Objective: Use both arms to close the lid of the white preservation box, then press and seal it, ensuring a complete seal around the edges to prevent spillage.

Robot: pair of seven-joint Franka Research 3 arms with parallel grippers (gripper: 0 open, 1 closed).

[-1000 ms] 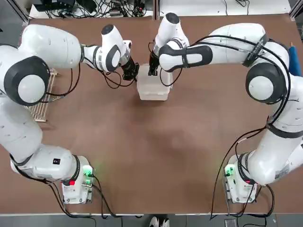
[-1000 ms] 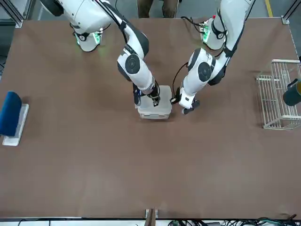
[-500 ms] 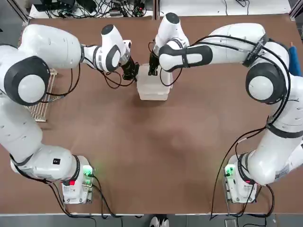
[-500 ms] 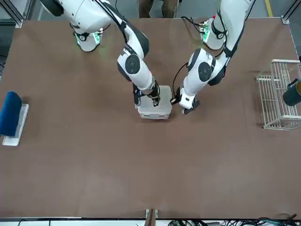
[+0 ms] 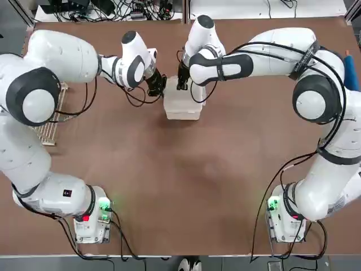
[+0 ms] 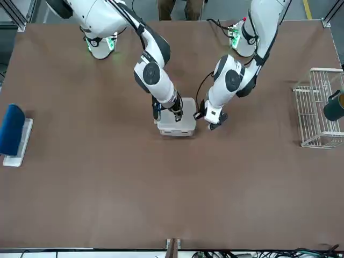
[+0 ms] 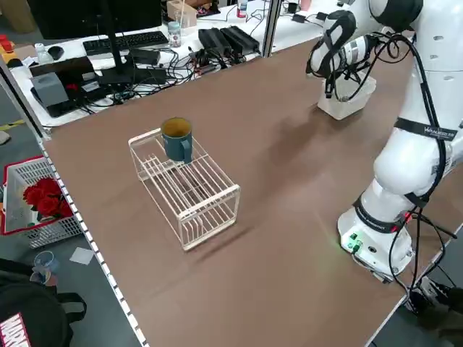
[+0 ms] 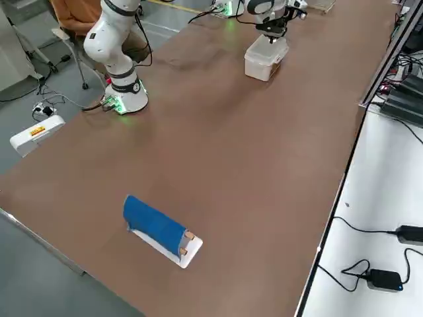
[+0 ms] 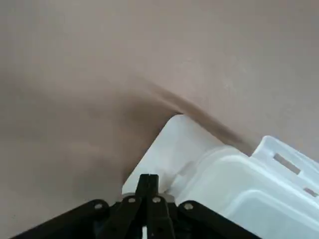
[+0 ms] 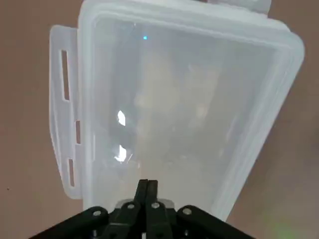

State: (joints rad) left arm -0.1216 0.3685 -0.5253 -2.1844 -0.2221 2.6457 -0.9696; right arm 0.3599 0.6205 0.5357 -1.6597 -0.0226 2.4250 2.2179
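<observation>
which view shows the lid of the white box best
The right wrist view: the lid fills it, one latch flap sticking out. Top, front and side views show it small between the arms; the left wrist view catches only a corner.

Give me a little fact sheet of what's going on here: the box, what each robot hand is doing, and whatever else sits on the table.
box: white preservation box, far middle of the table
lid: lid lying flat on the box
left gripper: left gripper shut, at the box's left end, by a latch flap
right gripper: right gripper shut, over the lid
other things: wire rack carrying a teal cup; blue-topped tray
</observation>
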